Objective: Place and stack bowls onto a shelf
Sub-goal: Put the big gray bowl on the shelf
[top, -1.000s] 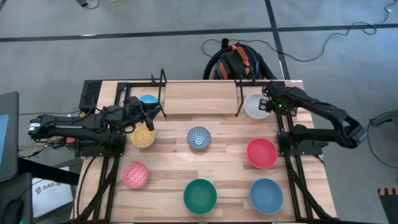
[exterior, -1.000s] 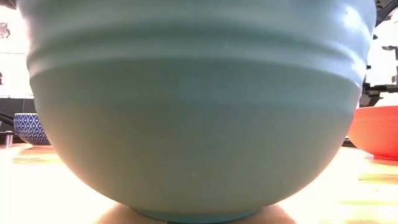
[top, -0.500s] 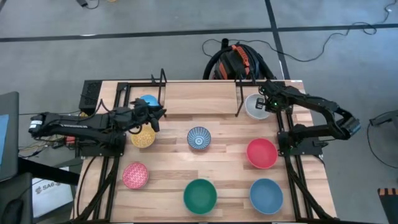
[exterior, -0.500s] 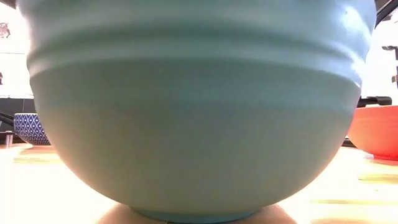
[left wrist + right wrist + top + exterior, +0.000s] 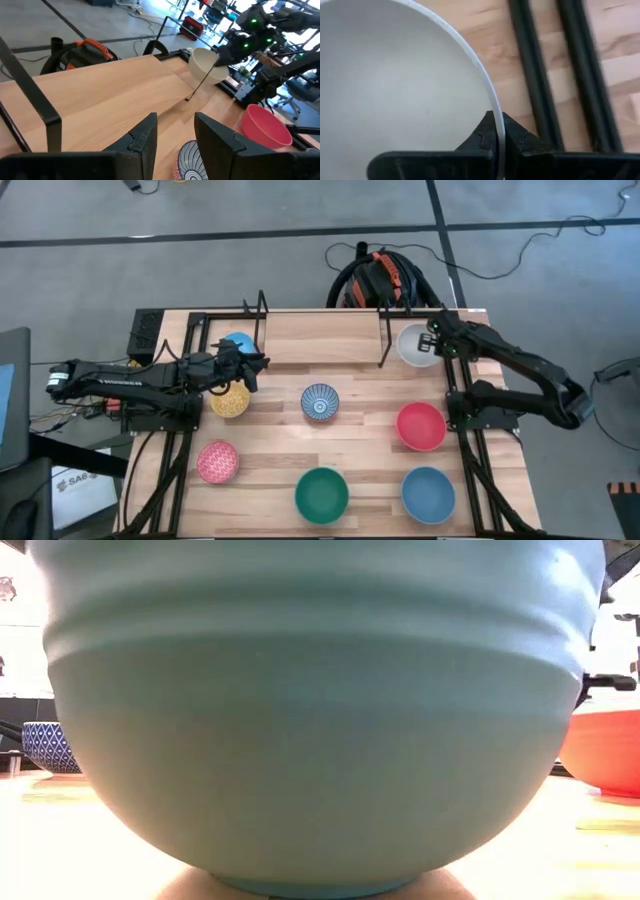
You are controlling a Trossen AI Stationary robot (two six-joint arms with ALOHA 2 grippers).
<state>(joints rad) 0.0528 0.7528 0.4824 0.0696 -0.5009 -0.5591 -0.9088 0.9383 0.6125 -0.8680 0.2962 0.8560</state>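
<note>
My right gripper [image 5: 436, 342] is shut on the white bowl [image 5: 414, 345], just right of the shelf's right post [image 5: 383, 335] at the far right. The shelf [image 5: 263, 330] is a wooden board between black rod posts along the far edge. My left gripper [image 5: 253, 367] is open and holds nothing. It stands between the light blue bowl [image 5: 238, 341] and the yellow bowl [image 5: 230, 400], both partly hidden by the arm. Its fingers [image 5: 145, 140] point at the patterned bowl [image 5: 320, 402]. The red [image 5: 421, 426], pink [image 5: 217, 461], green [image 5: 321, 494] and larger blue [image 5: 427, 493] bowls rest on the table. My right gripper pinches the white bowl's rim [image 5: 492, 107] on the side toward the table's right edge. One finger is inside the bowl and one outside. The fingers come from above, pointing down. Whether the bowl's foot is clear of the table, I cannot tell.
Black arm-mount rails [image 5: 535, 75] run beside the white bowl. An orange and black device [image 5: 380, 278] lies on the floor beyond the shelf. In the low view the green bowl [image 5: 310, 710] fills the picture. Bare wood lies between the shelf posts.
My right gripper has come onto the white bowl's right rim and taken hold; the bowl has shifted a little toward the far edge. My left gripper has gone a little toward the table's right, past the light blue bowl, still open.
</note>
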